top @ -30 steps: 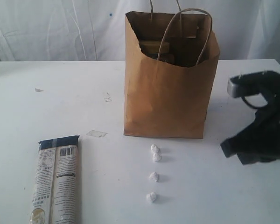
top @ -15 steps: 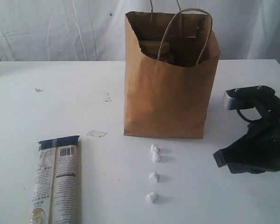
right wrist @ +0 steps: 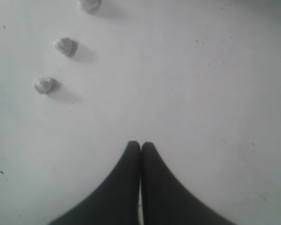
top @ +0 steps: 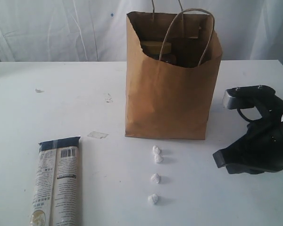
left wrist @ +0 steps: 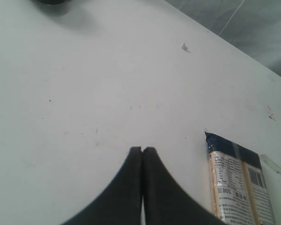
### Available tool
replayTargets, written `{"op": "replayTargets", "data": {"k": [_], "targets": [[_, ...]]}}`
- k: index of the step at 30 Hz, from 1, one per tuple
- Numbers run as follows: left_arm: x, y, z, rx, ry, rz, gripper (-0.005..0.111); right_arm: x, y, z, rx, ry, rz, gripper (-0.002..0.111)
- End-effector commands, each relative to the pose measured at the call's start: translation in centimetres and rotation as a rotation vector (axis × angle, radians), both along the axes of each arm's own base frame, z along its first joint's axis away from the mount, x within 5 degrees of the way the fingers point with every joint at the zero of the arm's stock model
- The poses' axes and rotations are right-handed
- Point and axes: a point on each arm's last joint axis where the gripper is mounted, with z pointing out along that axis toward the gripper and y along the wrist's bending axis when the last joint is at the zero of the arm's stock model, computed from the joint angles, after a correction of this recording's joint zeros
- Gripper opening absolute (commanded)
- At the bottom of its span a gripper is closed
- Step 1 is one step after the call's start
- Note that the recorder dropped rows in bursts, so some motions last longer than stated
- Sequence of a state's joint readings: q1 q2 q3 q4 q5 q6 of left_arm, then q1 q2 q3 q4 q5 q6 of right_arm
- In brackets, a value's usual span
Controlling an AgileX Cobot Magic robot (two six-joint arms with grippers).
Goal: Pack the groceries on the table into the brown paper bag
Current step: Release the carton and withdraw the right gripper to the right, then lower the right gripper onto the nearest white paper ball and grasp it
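One long printed packet [left wrist: 239, 185] lies near the closed left claw [left wrist: 142, 149].

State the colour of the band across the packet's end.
Dark navy, on the long printed packet; clearest in the exterior view.

R gripper [right wrist: 140, 146], jaws pressed together, empty, tilted down low, L gripper [left wrist: 142, 150], jaws together too, nothing held

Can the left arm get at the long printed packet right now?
Probably yes: the left hand hangs shut and empty over bare table, the packet lying flat close beside it, nothing between them. It must open first.
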State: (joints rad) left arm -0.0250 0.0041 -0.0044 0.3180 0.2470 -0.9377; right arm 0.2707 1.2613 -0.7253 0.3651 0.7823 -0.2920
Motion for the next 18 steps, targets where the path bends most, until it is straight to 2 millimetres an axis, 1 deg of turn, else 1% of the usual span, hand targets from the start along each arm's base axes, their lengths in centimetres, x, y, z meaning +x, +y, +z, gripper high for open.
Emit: {"op": "replayTargets", "data": {"k": [1,3,6,9,12,14,18], "targets": [[0.0,0.0,-0.1,0.005,0.0,0.001,0.0,-0.6,1.3,0.2,0.047,-0.014,0.136,0.0],[0.0,0.0,-0.1,0.005,0.0,0.001,0.0,-1.2,2.4,0.3,0.062,-0.025,0.232,0.0],[0.0,0.0,-0.1,0.005,0.0,0.001,0.0,-2.1,4.2,0.0,0.021,-0.041,0.358,0.0],[0.0,0.0,-0.1,0.005,0.0,0.001,0.0,-2.7,5.9,-0.8,-0.035,-0.052,0.442,0.0],[0.0,0.0,-0.1,0.005,0.0,0.001,0.0,-3.1,7.5,-2.0,-0.074,-0.026,0.521,0.0],[0.0,0.0,-0.1,0.005,0.0,0.001,0.0,-3.0,8.8,-2.5,-0.082,-0.011,0.569,0.0],[0.0,0.0,-0.1,0.005,0.0,0.001,0.0,-1.6,10.9,-2.3,-0.072,-0.053,0.613,0.001]]}}
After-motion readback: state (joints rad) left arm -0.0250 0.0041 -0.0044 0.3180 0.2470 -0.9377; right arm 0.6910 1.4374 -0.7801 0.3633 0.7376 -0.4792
